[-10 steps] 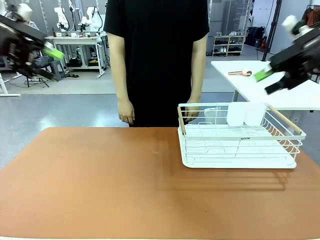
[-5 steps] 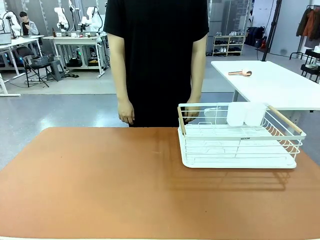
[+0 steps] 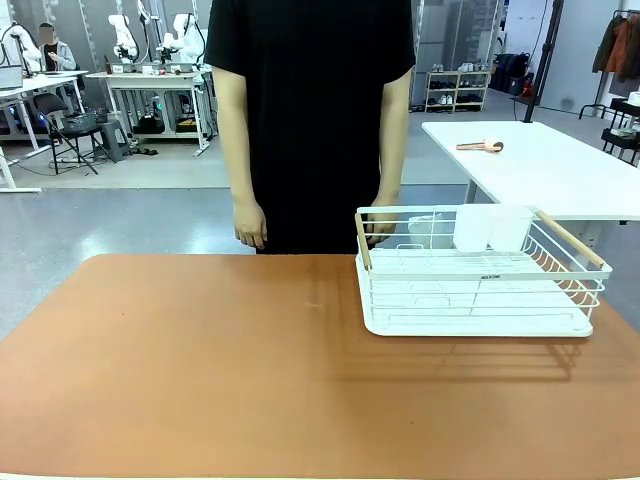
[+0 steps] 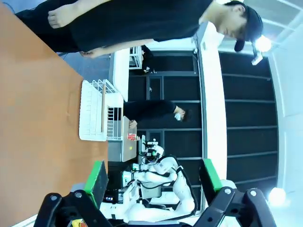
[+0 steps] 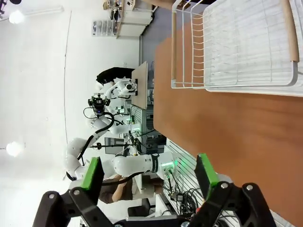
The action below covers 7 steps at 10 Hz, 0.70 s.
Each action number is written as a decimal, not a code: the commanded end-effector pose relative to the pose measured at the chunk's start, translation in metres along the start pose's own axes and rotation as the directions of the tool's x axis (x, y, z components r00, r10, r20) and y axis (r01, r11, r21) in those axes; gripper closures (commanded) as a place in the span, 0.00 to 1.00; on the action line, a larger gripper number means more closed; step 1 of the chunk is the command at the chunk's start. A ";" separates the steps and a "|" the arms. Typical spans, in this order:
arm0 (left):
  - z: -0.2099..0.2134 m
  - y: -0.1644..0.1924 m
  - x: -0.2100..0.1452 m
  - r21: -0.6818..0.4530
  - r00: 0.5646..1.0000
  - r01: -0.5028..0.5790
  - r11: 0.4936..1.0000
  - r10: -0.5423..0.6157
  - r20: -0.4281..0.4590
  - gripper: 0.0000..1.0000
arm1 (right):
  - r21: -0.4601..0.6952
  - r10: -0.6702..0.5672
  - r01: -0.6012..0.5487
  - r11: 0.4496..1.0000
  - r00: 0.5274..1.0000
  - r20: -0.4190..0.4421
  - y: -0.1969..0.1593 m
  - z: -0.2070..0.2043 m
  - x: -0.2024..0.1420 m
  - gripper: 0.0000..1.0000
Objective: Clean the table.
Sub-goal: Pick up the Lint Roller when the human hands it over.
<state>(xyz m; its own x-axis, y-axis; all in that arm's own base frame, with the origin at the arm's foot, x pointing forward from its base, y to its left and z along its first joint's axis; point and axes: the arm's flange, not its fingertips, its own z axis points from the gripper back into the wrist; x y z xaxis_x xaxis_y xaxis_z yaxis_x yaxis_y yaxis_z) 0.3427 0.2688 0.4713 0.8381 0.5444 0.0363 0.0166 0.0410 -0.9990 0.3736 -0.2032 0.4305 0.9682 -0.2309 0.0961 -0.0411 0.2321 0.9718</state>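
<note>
The table (image 3: 200, 370) with its reddish-brown top takes the near part of the front view. On its far right part stands a white wire rack (image 3: 480, 275). The rack has a wooden handle at each short side, and a white holder (image 3: 492, 228) sits at its far rim. A person (image 3: 310, 110) in a black shirt stands at the far side of the table. One hand (image 3: 251, 222) hangs free above the far edge. The other hand (image 3: 381, 226) is just behind the rack's far left corner, and I cannot tell if it touches the wire. Beyond the rack, apart from it, is a white table (image 3: 540, 170) with a small copper-coloured thing (image 3: 482, 146) on it.

In the left wrist view the left gripper (image 4: 152, 172) is in the air, off the table top, and its jaws are spread wide with nothing between them. In the right wrist view the right gripper (image 5: 147, 165) is released too, its fingers far apart and empty, and the rack and the table top lie beyond it.
</note>
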 end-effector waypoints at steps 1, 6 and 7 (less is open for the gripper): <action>0.002 -0.016 -0.008 0.003 0.999 0.037 0.999 -0.037 -0.018 0.00 | 0.003 0.003 -0.004 1.000 1.000 0.006 0.010 0.004 -0.007 0.00; 0.002 -0.016 -0.008 0.003 0.999 0.037 0.999 -0.037 -0.018 0.00 | 0.003 0.003 -0.004 1.000 1.000 0.006 0.010 0.004 -0.007 0.00; 0.002 -0.016 -0.008 0.003 0.999 0.037 0.999 -0.037 -0.018 0.00 | 0.003 0.003 -0.004 1.000 1.000 0.006 0.010 0.004 -0.007 0.00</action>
<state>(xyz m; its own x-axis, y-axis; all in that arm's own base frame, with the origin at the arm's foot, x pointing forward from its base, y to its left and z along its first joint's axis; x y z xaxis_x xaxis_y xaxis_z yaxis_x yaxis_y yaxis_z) 0.3387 0.2648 0.4860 0.8391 0.5394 0.0703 0.0408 0.0664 -0.9970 0.3682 -0.2069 0.4368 0.9662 -0.2368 0.1018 -0.0438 0.2384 0.9702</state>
